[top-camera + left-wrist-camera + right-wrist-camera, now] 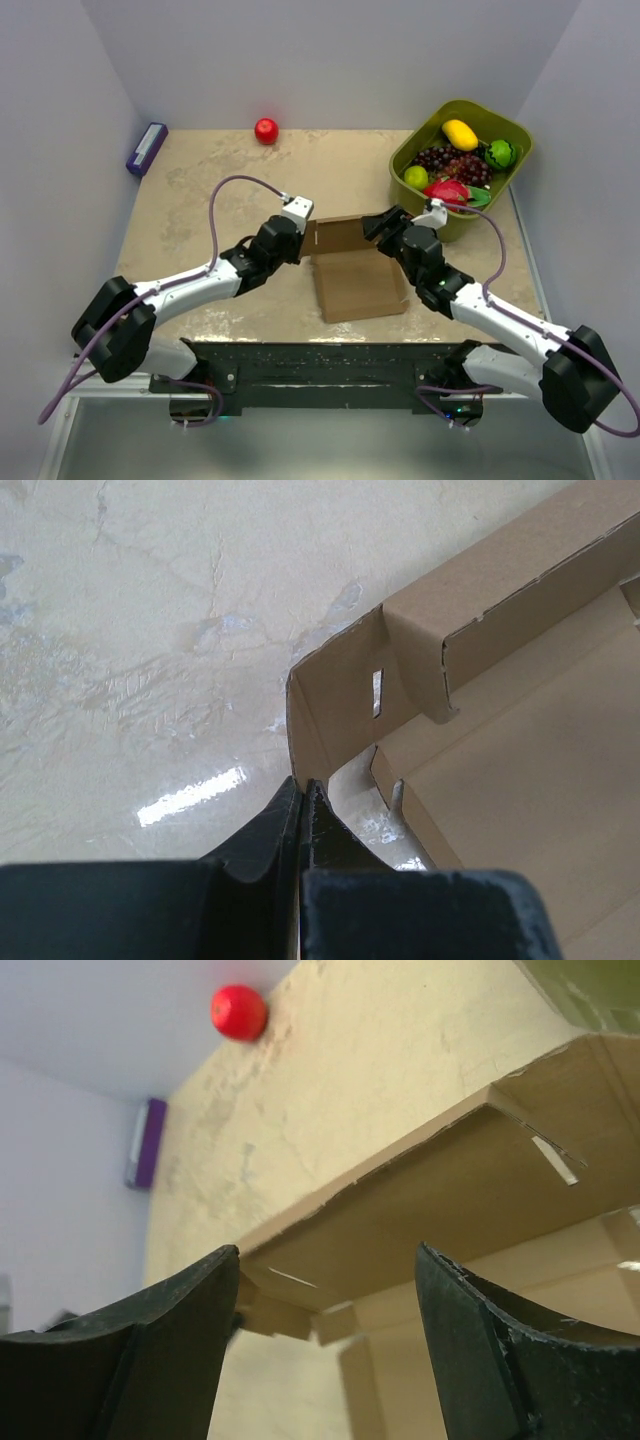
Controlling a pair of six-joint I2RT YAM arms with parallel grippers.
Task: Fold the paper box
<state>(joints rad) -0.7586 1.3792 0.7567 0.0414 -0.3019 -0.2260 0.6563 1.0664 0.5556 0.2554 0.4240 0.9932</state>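
The paper box (360, 285) is a brown cardboard blank lying flat in the middle of the table, its back wall (340, 235) folded upright. My left gripper (304, 241) is at the box's back left corner. In the left wrist view that gripper (303, 786) is shut on the bottom edge of the upright side flap (335, 695). My right gripper (377, 225) is at the back right corner. In the right wrist view it (328, 1258) stands open, with the back wall (450, 1185) beyond its fingers and not touching them.
A green bin (520, 135) holding fruit stands at the back right, close to the right arm. A red ball (266, 130) lies by the back wall and a purple block (146, 148) by the left wall. Bare tabletop (150, 630) lies left of the box.
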